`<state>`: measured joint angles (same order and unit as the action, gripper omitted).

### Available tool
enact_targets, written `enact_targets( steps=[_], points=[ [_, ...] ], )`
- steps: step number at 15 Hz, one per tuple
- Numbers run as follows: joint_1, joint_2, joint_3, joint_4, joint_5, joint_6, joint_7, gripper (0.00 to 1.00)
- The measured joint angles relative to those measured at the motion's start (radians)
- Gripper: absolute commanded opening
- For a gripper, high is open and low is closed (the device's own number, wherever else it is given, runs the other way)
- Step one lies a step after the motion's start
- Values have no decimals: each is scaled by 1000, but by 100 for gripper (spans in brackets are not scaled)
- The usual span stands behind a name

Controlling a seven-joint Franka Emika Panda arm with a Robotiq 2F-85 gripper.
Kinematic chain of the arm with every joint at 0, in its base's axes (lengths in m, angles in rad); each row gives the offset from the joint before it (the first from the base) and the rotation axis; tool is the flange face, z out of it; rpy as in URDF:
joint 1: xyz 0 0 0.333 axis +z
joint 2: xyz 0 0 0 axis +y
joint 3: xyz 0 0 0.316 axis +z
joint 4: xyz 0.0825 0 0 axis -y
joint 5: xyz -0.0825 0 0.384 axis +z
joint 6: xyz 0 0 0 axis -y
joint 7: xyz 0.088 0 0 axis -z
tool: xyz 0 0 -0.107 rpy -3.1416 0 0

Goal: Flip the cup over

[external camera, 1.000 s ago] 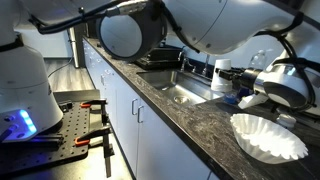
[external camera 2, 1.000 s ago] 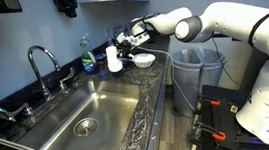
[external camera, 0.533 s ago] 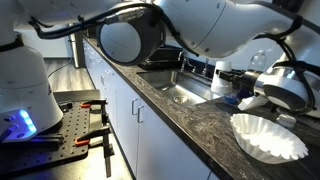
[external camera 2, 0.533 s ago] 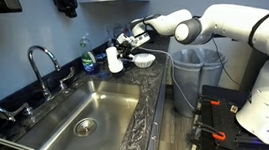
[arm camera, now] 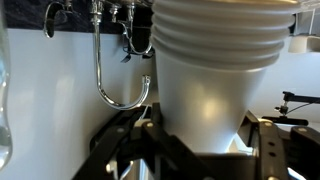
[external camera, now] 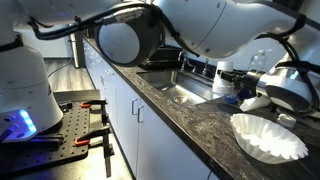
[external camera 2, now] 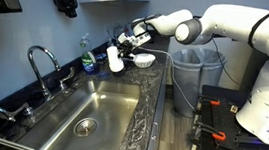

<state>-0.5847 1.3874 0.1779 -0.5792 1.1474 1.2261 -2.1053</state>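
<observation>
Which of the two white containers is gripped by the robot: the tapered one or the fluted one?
The tapered cup, shut between the fingers in the wrist view. The wide fluted filter bowl sits free on the counter.

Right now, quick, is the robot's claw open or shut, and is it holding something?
Claw: partly open, holding the white cup.

kitchen, steel sink [external camera 2: 95,116], faucet [external camera 2: 42,49], dark countertop [external camera: 190,125]
</observation>
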Motion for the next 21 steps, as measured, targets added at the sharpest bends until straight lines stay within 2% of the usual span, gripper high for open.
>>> enact_targets(
  steps=[3, 13, 21],
  points=[
    [-4, 1, 2, 4, 0, 0, 13, 100],
    [-26, 1, 34, 15, 0, 0, 18, 100],
    [-40, -13, 39, 85, 0, 6, 18, 100]
  ],
)
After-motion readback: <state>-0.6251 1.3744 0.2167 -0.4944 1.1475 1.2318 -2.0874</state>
